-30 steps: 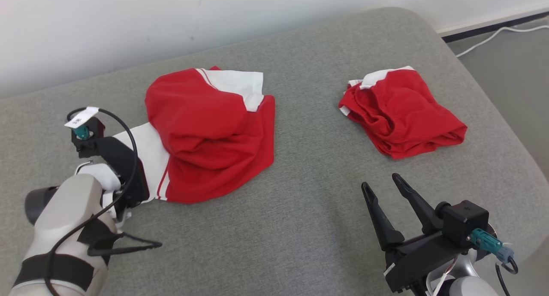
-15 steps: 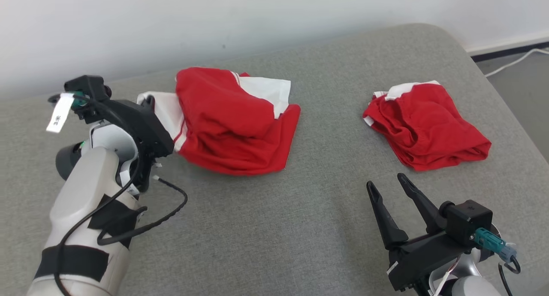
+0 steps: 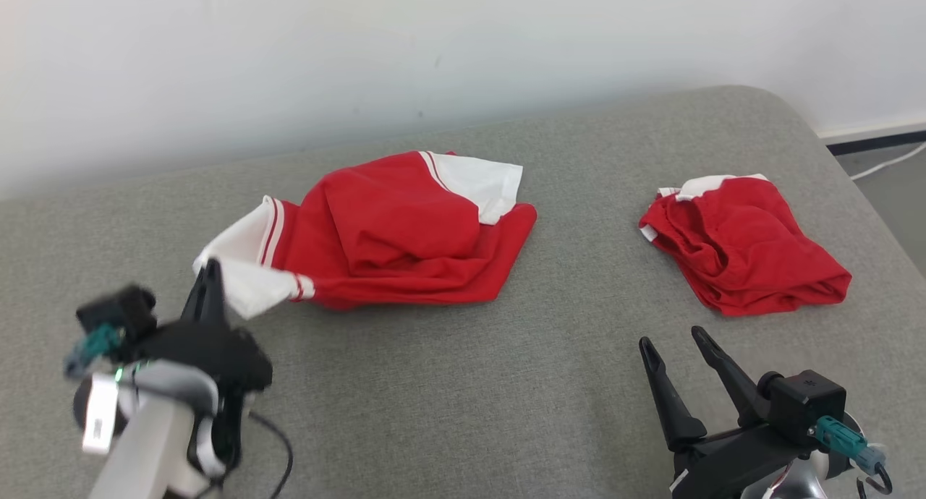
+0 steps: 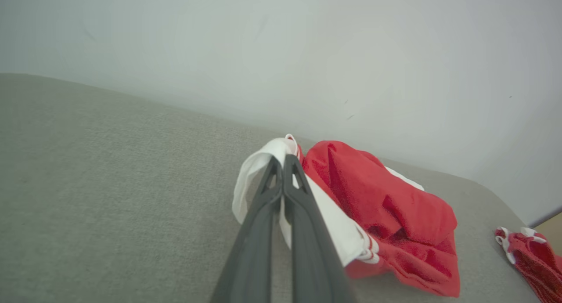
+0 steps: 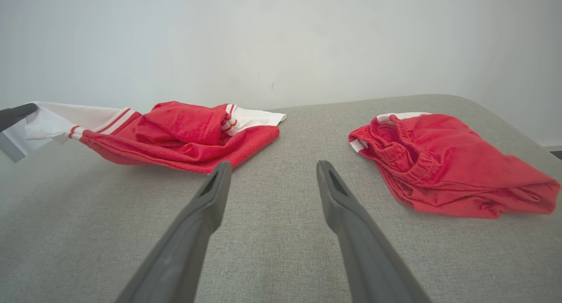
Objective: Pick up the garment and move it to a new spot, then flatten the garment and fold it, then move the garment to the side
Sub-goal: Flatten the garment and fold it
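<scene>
**Left to right.** The left gripper is clenched on the white sleeve of the red-and-white jersey shirt, which lies crumpled left of centre on the grey fabric cushion. The cloth looks light and limp, so it is probably best held at cuffs or hems. The white tag at the wrist is blurred and unreadable. Further right are a crumpled red garment and the right gripper, jaws spread and empty.

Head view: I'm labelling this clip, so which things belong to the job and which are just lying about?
In the job: red and white garment; left claw, shut on its white sleeve; grey cushion.
Lying about: crumpled red garment at right; right claw, open; white cable on the floor.
</scene>
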Controlling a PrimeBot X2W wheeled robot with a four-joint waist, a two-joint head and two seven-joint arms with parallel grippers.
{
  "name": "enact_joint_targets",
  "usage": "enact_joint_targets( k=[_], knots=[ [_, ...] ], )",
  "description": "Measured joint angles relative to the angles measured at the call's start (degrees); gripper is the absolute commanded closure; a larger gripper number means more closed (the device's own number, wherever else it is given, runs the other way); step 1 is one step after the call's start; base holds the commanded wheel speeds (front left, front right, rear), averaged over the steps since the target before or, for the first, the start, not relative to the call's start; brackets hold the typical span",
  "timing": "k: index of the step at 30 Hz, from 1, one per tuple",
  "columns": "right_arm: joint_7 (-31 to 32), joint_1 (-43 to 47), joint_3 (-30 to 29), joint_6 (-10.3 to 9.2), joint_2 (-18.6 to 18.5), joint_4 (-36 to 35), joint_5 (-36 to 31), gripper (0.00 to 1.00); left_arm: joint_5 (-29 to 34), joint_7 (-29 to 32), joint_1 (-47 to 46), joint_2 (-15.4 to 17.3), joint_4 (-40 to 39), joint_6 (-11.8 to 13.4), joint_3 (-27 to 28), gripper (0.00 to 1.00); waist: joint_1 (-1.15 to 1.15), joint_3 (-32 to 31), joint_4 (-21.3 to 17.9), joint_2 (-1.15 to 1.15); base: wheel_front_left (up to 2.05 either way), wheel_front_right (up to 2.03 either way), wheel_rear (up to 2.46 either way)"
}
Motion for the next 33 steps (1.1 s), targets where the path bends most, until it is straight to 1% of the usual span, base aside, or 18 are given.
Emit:
enact_joint_targets(
  k=[3, 7, 8, 9, 13, 16, 20, 21, 22, 25, 29, 30, 31, 32, 33],
  knots=[
    [0.0, 0.0, -0.1, -0.29, -0.1, -0.4, 0.0, 0.0, 1.7, -1.7, 5.7, 0.9, -3.9, 0.5, 0.2, 1.0, 0.0, -0.4, 0.7, 0.0, 0.0, 0.0, 0.0],
    [0.1, 0.3, 0.0, -0.29, -0.2, -1.4, 0.0, 0.0, 2.6, -2.5, 12.3, 0.9, -8.9, 0.9, 0.4, 1.0, 0.0, -0.8, 1.6, 0.0, 0.0, 0.0, 0.0],
    [0.1, 0.3, 0.0, -0.29, -0.2, -1.4, 0.0, 0.0, 2.6, -2.5, 12.3, 0.9, -8.9, 0.9, 0.4, 1.0, 0.0, -0.8, 1.6, 0.0, 0.0, 0.0, 0.0],
    [0.1, 0.5, 0.1, -0.29, -0.4, -1.5, 0.0, 0.0, 3.0, -2.5, 15.0, 0.9, -11.1, 0.9, 0.4, 1.0, 0.0, -0.9, 2.0, 0.0, 0.0, 0.0, 0.0],
    [0.5, 1.0, 0.3, -0.29, -0.5, -1.8, 0.0, 0.0, 3.6, -2.6, 18.7, 0.9, -14.2, 0.9, 0.9, 1.0, 0.0, -1.0, 2.5, 0.0, 0.0, 0.0, 0.0],
    [0.6, 1.0, 0.5, -0.29, -0.5, -2.0, 0.0, 0.0, 5.3, -2.5, 22.2, 0.7, -16.6, 1.0, 1.3, 1.0, 0.0, -0.9, 2.8, 0.0, 0.0, 0.0, 0.0],
    [1.1, 0.9, 0.7, -0.27, -0.7, -2.1, 0.0, 0.0, 6.7, -1.6, 25.5, -0.4, -17.9, 1.0, 3.0, 1.0, 0.0, -0.8, 3.2, 0.0, 0.0, 0.0, 0.0],
    [1.1, 0.9, 0.8, -0.27, -0.7, -2.1, 0.0, 0.0, 6.9, -1.1, 26.1, -0.5, -18.0, 1.0, 3.2, 0.96, 0.0, -0.8, 3.2, 0.0, 0.0, 0.0, 0.0],
    [1.1, 0.9, 0.8, -0.26, -0.7, -2.1, 0.0, 0.0, 7.3, -0.8, 26.7, -0.7, -18.0, 1.0, 3.5, 1.0, 0.0, -0.9, 3.3, 0.0, 0.0, 0.0, 0.0],
    [1.5, 0.8, 1.3, -0.21, -0.7, -2.1, 0.0, 0.0, 9.0, 0.2, 28.3, -1.5, -18.5, 1.0, 4.7, 1.0, 0.0, -0.9, 3.2, 0.0, 0.0, 0.0, 0.0],
    [1.6, 0.6, 1.5, -0.19, -0.7, -2.1, 0.0, 0.0, 9.7, 2.3, 29.1, -2.5, -19.0, 1.0, 4.8, 1.0, 0.01, -0.8, 3.0, 0.0, 0.0, 0.0, 0.0],
    [1.6, 0.6, 1.5, -0.19, -0.7, -2.2, 0.0, 0.0, 9.8, 2.7, 29.2, -2.5, -19.3, 1.0, 4.8, 0.96, 0.01, -0.8, 3.0, 0.0, 0.0, 0.0, 0.0],
    [1.8, 0.6, 1.5, -0.19, -0.7, -2.2, 0.0, 0.0, 10.2, 3.4, 29.4, -2.6, -19.6, 1.0, 4.8, 0.58, 0.01, -0.8, 2.9, 0.0, 0.0, 0.0, 0.0],
    [2.0, 0.6, 1.4, -0.19, -0.7, -2.2, 0.0, 0.0, 10.2, 4.0, 29.8, -2.6, -19.8, 1.0, 4.8, 0.0, 0.01, -0.7, 2.9, 0.0, 0.0, 0.0, 0.0],
    [2.0, 0.6, 1.5, -0.19, -0.7, -2.2, 0.0, 0.0, 10.4, 4.6, 30.1, -2.7, -19.8, 1.0, 4.9, 0.0, 0.01, -0.7, 2.8, 0.0, 0.0, 0.0, 0.0]
  ],
)
